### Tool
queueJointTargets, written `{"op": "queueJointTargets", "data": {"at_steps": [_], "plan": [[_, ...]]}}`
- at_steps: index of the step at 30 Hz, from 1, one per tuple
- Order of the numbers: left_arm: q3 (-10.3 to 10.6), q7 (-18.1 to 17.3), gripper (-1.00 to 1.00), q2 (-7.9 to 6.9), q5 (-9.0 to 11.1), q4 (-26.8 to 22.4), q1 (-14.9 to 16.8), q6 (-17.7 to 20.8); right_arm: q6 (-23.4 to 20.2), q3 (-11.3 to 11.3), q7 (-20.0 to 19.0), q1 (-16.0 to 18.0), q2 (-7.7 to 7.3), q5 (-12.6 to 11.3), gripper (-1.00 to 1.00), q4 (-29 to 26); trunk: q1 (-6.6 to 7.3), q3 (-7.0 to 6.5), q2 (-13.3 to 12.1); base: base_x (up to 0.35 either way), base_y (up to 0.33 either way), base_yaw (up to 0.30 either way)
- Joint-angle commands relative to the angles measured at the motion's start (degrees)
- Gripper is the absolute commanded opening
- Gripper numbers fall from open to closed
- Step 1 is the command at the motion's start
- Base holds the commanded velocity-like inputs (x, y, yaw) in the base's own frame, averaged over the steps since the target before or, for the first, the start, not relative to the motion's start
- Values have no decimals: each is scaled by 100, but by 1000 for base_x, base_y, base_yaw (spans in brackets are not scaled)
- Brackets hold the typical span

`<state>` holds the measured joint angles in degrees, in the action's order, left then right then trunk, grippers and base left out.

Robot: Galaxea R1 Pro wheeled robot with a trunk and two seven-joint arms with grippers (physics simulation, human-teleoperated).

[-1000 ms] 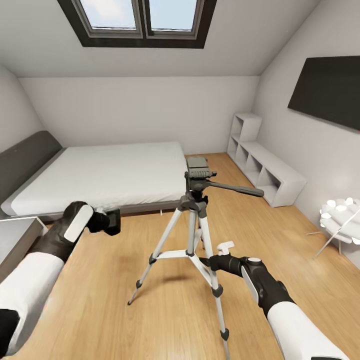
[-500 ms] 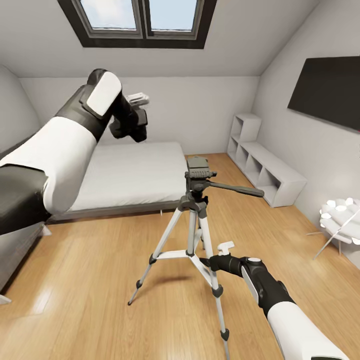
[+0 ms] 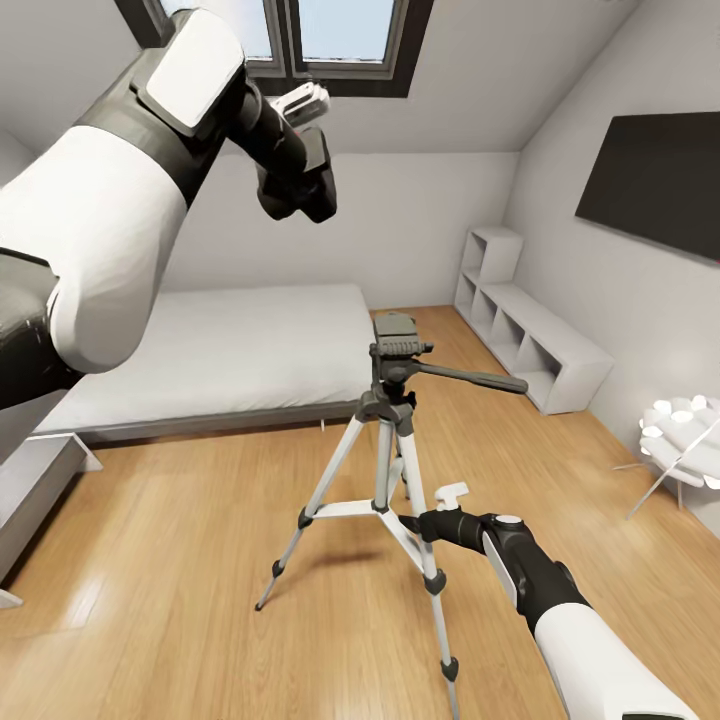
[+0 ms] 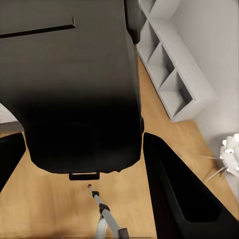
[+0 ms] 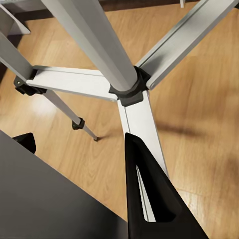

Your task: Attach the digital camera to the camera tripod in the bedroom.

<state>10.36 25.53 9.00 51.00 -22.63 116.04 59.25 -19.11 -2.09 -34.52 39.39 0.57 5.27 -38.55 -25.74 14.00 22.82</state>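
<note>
My left arm is raised high, and its gripper (image 3: pixel 297 165) is shut on the small black digital camera (image 3: pixel 305 195) near the skylight, above and left of the tripod's head. In the left wrist view the camera's body (image 4: pixel 79 89) sits between the two dark fingers (image 4: pixel 179 189), with a tripod leg (image 4: pixel 103 213) far below. The camera tripod (image 3: pixel 392 400) stands on the wood floor, silver legs spread, its black head (image 3: pixel 396 335) bare and the pan handle pointing right. My right gripper (image 3: pixel 440 512) is low beside the tripod's leg brace (image 5: pixel 84 79), open, with floor between its fingers (image 5: pixel 149 199).
The grey-framed white bed (image 3: pixel 220 350) lies behind the tripod. A white cube shelf (image 3: pixel 530 340) runs along the right wall under the black TV (image 3: pixel 655 185). A white chair (image 3: pixel 685 430) stands at far right. The skylight (image 3: pixel 340 40) is overhead. Open floor lies left of the tripod.
My left arm has swung up from beside the bed to near the skylight, carrying the camera up and to the right. The right arm and the tripod have not moved.
</note>
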Motion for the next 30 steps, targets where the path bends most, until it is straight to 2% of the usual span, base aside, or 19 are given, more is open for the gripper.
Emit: {"op": "queueJointTargets", "data": {"at_steps": [1, 6, 11, 14, 15, 16, 17, 18, 21, 22, 25, 26, 27, 28, 29, 30], "plan": [[38, 25, -100, -2, 49, 42, 9, 7, -18, -20, -37, 0, 5, 132, -100, -3, -4, 12, 10, 0, 0, 0], [45, 26, -100, 26, 39, 373, 14, -6, -16, -20, -44, -1, 5, 132, -100, -4, -4, 12, 10, 0, 0, 0], [51, 3, -100, 35, 27, 468, 15, -8, -15, -20, -45, -1, 5, 133, -100, -4, -4, 12, 10, 0, 0, 0], [199, -21, -100, 30, -144, 442, 11, -59, -39, -25, -49, -1, 5, 133, -100, -4, -4, 12, 10, 0, 0, 0], [691, -212, -100, 26, -393, 387, 8, -79, -57, -27, -47, -1, 5, 134, -100, -4, -4, 12, 10, 0, 0, 0], [928, -458, -100, 28, -434, 360, 7, -81, -61, -28, -47, -1, 5, 137, -100, -4, -4, 12, 10, 0, 0, 0], [1033, -648, -100, 27, -442, 347, 7, -80, -60, -28, -47, -1, 5, 138, -100, -4, -4, 12, 10, 0, 0, 0], [1193, -1171, -100, 19, -456, 320, 4, -84, -59, -28, -46, -1, 5, 139, -100, -4, -4, 12, 10, 0, 0, 0], [1369, -2197, -100, 4, -517, 310, -1, -104, -58, -28, -46, -1, 5, 140, -100, -4, -4, 12, 10, 0, 0, 0], [1463, -2900, -100, -12, -579, 325, -3, -114, -58, -28, -46, -1, 5, 140, -100, -4, -4, 12, 10, 0, 0, 0], [1566, -3745, -100, -71, -725, 342, -3, -127, -58, -24, -46, 0, 5, 141, -100, -4, -4, 12, 10, 0, 0, 0], [1614, -4091, -100, -112, -865, 344, -3, -132, -58, -22, -46, 0, 5, 141, -100, -4, -4, 12, 10, 0, 0, 0], [1634, -4209, -100, -127, -954, 346, -3, -134, -58, -22, -46, 0, 5, 141, -100, -4, -4, 12, 10, 0, 0, 0], [1704, -4452, -100, -166, -1555, 354, -4, -116, -58, -20, -46, -1, 5, 141, -100, -4, -4, 12, 10, 0, 0, 0], [1722, -4455, -100, -170, -1707, 351, -6, -109, -58, -20, -46, -1, 5, 141, -100, -4, -4, 12, 10, 0, 0, 0], [1767, -4460, -100, -175, -2039, 355, -8, -89, -58, -20, -46, -1, 5, 141, -100, -4, -4, 12, 10, 0, 0, 0]]}}
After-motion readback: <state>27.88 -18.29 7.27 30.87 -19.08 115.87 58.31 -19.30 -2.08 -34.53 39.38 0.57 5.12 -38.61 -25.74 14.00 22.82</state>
